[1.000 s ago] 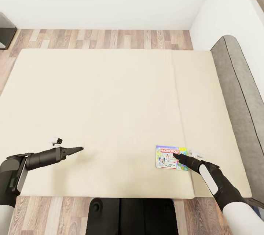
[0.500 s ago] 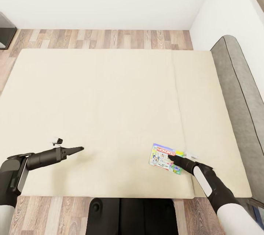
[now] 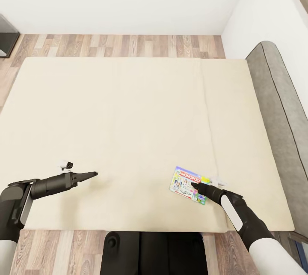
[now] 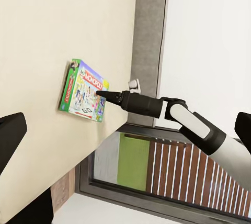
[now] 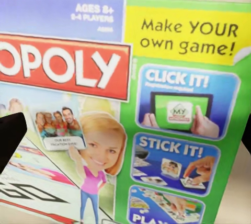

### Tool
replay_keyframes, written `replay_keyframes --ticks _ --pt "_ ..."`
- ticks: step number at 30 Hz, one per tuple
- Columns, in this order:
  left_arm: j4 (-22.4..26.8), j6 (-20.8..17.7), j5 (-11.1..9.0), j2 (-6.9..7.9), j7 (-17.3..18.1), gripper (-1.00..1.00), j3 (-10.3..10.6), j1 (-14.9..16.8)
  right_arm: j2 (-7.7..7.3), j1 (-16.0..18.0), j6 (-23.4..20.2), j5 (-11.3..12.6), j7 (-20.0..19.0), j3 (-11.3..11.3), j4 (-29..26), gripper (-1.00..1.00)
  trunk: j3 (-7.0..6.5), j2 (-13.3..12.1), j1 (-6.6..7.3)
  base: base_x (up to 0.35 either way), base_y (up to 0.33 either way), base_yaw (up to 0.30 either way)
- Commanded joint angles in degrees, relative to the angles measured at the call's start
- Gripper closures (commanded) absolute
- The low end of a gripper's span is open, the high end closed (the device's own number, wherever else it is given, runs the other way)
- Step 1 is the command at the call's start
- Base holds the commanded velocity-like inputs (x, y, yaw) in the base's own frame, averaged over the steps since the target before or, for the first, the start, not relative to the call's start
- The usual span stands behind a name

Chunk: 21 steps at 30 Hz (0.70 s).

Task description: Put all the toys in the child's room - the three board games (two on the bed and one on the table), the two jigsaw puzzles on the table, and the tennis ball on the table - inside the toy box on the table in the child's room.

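One board game, a white-blue Monopoly box with a green edge, lies flat on the beige bed near its front edge, turned slightly askew. My right gripper rests its tip on the box's right part and looks open. In the right wrist view the box lid is very close, with a dark finger at the edge of the picture. The left wrist view shows the box with the right gripper touching it. My left gripper hovers open over bare mattress, far left of the box.
The grey headboard runs along the bed's right side against a white wall. Wood floor lies beyond the bed, with a dark piece of furniture at the far left. My base stands at the bed's front edge.
The right gripper has moved left and toward the bed's front edge. The board game has slid left with it and turned askew. The left arm has not moved.
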<state>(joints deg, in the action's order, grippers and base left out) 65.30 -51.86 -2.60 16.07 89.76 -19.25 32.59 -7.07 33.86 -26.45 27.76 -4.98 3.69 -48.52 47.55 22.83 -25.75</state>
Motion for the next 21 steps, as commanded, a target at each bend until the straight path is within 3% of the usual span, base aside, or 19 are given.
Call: replay_keyframes --ticks 1,21 --pt "0.01 -0.61 0.05 0.01 0.24 -1.00 0.00 0.01 -0.05 0.00 -0.24 0.10 -0.02 0.11 -0.05 -1.00 0.06 0.09 -0.03 0.000 0.044 0.000" --pt "0.01 -0.61 0.04 0.01 0.24 -1.00 0.00 0.01 0.04 0.00 -0.24 0.10 -0.03 0.18 -0.03 -1.00 0.06 0.09 -0.03 0.000 0.099 0.000"
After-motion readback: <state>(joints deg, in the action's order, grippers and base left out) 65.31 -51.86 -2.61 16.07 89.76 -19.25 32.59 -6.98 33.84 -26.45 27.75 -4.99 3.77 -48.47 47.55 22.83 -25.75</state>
